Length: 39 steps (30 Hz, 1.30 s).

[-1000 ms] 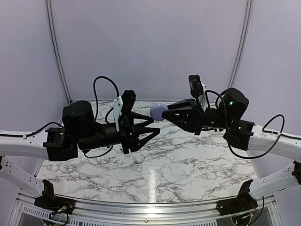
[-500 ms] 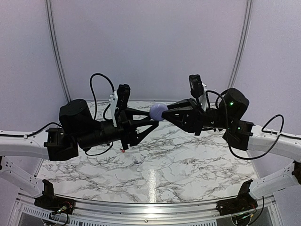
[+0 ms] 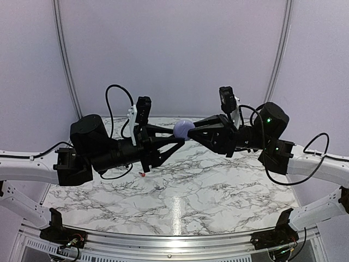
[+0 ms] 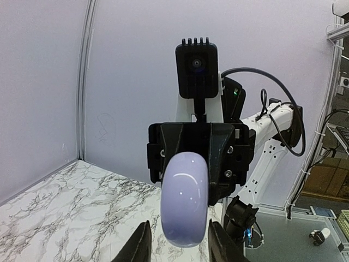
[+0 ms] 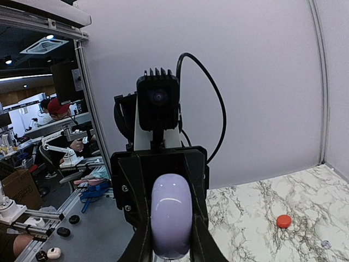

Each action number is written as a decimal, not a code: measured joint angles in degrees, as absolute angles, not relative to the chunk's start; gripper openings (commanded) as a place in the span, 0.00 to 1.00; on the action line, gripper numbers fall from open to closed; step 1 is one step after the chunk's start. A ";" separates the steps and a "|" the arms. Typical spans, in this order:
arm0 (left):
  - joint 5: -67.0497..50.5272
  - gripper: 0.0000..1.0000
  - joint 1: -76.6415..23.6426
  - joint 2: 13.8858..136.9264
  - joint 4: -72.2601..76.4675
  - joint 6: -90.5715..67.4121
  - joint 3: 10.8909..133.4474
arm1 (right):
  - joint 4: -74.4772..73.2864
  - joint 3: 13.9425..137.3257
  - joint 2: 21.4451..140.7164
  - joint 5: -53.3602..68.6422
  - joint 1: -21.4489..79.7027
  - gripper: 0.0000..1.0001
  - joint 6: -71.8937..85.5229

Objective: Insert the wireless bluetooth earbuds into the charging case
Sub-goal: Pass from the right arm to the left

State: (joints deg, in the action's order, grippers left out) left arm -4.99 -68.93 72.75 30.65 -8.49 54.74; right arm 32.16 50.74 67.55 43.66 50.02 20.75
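The charging case (image 3: pixel 184 129) is a glossy lavender rounded shell, held edge-on in mid-air above the table. My right gripper (image 3: pixel 192 131) is shut on it, with both fingers pressed against its flat sides (image 5: pixel 170 213). My left gripper (image 3: pixel 181 137) faces it from the other side. Its jaws stand either side of the case's free end (image 4: pixel 184 196), with a narrow gap on each side, so it is open and not touching. One tiny red earbud (image 3: pixel 141 174) lies on the marble below the left gripper. It also shows in the right wrist view, as a small red earbud (image 5: pixel 283 221).
The marble table top (image 3: pixel 207 191) lies well below both grippers. The pale back wall (image 3: pixel 174 54) stands close behind them. A tiny clear bit (image 5: pixel 325 244) lies near the red earbud. The arm bases sit along the metal near edge (image 3: pixel 174 237).
My left gripper has barely moved, and its jaws have narrowed. The right gripper and the case have stayed still.
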 measured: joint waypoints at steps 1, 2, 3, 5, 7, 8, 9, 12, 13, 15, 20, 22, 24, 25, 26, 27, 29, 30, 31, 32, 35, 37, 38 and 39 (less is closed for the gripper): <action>-5.08 0.37 -68.93 72.90 30.65 -8.64 54.74 | 32.16 50.74 67.55 43.66 50.02 0.15 20.75; -5.13 0.37 -68.93 73.03 30.70 -8.73 54.74 | 32.16 50.74 67.55 43.66 50.02 0.15 20.75; -5.19 0.37 -68.90 73.14 30.70 -8.82 54.74 | 32.16 50.74 67.55 43.66 50.04 0.15 20.75; -5.48 0.38 -68.84 73.25 30.79 -8.91 54.74 | 32.16 50.74 67.55 43.68 50.04 0.15 20.75; -5.54 0.38 -68.79 73.28 30.98 -9.04 54.74 | 32.16 50.74 67.55 43.68 50.04 0.15 20.75; -5.56 0.40 -68.77 73.28 31.09 -9.08 54.74 | 32.16 50.74 67.55 43.70 50.04 0.15 20.75; -5.58 0.43 -68.71 73.28 31.24 -9.13 54.74 | 32.16 50.74 67.55 43.72 50.04 0.16 20.75; -5.63 0.44 -68.55 73.28 31.68 -9.52 54.74 | 32.14 50.74 67.55 43.81 50.04 0.15 20.73; -5.69 0.42 -68.55 73.28 31.77 -9.65 54.74 | 32.14 50.74 67.55 43.83 50.04 0.15 20.73; -5.82 0.39 -68.55 73.28 31.86 -9.85 54.74 | 32.12 50.74 67.55 43.86 50.04 0.15 20.71; -6.04 0.31 -68.49 73.28 31.88 -9.85 54.74 | 32.14 50.74 67.55 44.01 50.04 0.16 20.73; -6.22 0.28 -68.45 73.28 31.90 -9.91 54.74 | 32.12 50.74 67.55 44.03 50.04 0.23 20.73; -6.61 0.26 -68.42 73.25 31.90 -9.78 54.74 | 32.08 50.74 67.55 44.03 50.04 0.34 20.69; -6.85 0.24 -68.34 73.25 31.94 -9.72 54.70 | 31.94 50.74 67.55 44.03 50.04 0.39 20.60; -7.01 0.23 -68.25 73.19 32.03 -9.63 54.54 | 31.70 50.74 67.55 44.05 50.06 0.46 20.38; -7.11 0.22 -68.10 73.06 32.05 -9.56 54.22 | 31.35 50.74 67.55 44.16 50.11 0.51 20.34; -7.75 0.21 -67.55 72.71 31.92 -9.43 53.36 | 30.46 50.74 67.53 44.42 50.22 0.56 19.81; -8.05 0.20 -67.22 72.47 31.81 -9.43 52.84 | 29.74 50.76 67.53 44.47 50.28 0.57 19.46; -8.56 0.19 -66.87 72.18 31.73 -9.43 52.34 | 28.80 50.76 67.53 44.51 50.30 0.57 18.98; -9.06 0.19 -66.59 71.90 31.48 -9.43 51.90 | 27.70 50.78 67.53 44.49 50.30 0.57 18.50; -10.22 0.18 -66.02 71.09 30.74 -9.43 51.00 | 24.03 50.94 67.51 44.47 50.30 0.60 16.93; -11.27 0.17 -65.73 70.72 29.63 -9.34 50.81 | 21.10 51.35 67.51 44.45 50.30 0.60 15.86; -11.97 0.17 -65.63 70.54 28.71 -9.06 50.81 | 19.27 51.86 67.51 44.45 50.30 0.60 15.29; -12.47 0.17 -65.47 70.39 27.64 -8.73 50.81 | 17.61 52.42 67.51 44.45 50.30 0.60 14.70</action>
